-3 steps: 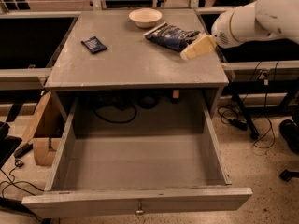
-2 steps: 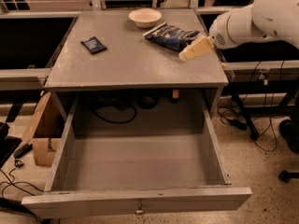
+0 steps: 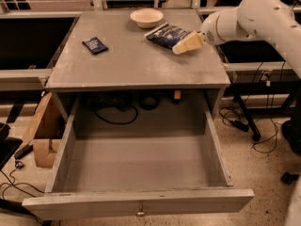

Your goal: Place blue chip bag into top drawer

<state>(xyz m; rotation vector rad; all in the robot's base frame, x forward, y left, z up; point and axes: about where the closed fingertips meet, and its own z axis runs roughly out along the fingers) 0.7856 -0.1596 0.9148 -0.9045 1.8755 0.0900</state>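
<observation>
Single camera view, reach-and-grasp step. The blue chip bag (image 3: 165,34) lies flat on the rear right part of the grey table top (image 3: 136,65), just beside a cream bowl (image 3: 146,17) and well apart from a small dark blue packet (image 3: 95,44) on the left. The white arm (image 3: 263,13) enters from the right. Its tan gripper (image 3: 181,47) angles down to the bag's near right edge, touching or almost touching it. Whether the gripper is wide, narrow or already closed on the bag cannot be told. The top drawer (image 3: 188,199) stands fully pulled out below the table front, knob (image 3: 139,213) at centre, with a black cable and other items at its back. Judged next move: secure 1 firm grip on the crinkled foil, lift clear of the bowl, then carry forward and down over the drawer.
</observation>
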